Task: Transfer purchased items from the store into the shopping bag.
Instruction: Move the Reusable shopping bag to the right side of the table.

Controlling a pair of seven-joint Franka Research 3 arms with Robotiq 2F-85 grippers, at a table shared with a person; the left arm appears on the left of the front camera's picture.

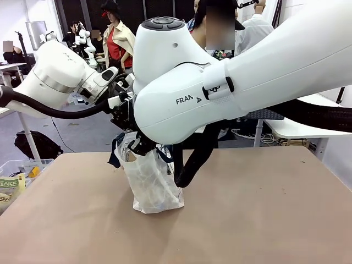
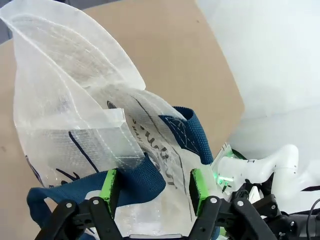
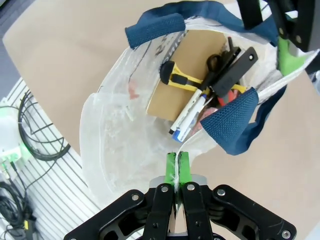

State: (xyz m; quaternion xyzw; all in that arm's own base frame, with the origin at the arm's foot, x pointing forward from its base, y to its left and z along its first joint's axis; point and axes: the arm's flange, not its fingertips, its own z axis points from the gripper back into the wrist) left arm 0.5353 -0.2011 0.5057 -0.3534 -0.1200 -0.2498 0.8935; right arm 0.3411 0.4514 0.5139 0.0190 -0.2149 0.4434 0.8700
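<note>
The shopping bag [image 1: 151, 184], translucent white with navy strap handles, stands in the middle of the brown table [image 1: 264, 209]. My right gripper [image 3: 177, 167] is shut on the thin plastic rim of the shopping bag [image 3: 120, 135] and holds its mouth apart. My left gripper [image 2: 152, 187] is part open around a bunched navy handle [image 2: 145, 180] and the bag's rim [image 2: 75, 100] on the opposite side. Purchased items [image 3: 200, 75] lie inside the bag: a brown card pack with a yellow-black cutter, black scissors, pens and something red. The store is out of view.
A clear bin [image 1: 16, 176] holding packaged goods sits beside the table's left edge. A person [image 1: 253, 27] stands behind the far edge. My right arm [image 1: 231, 93] blocks much of the front view. Cables [image 3: 35, 135] lie on the floor beside the table.
</note>
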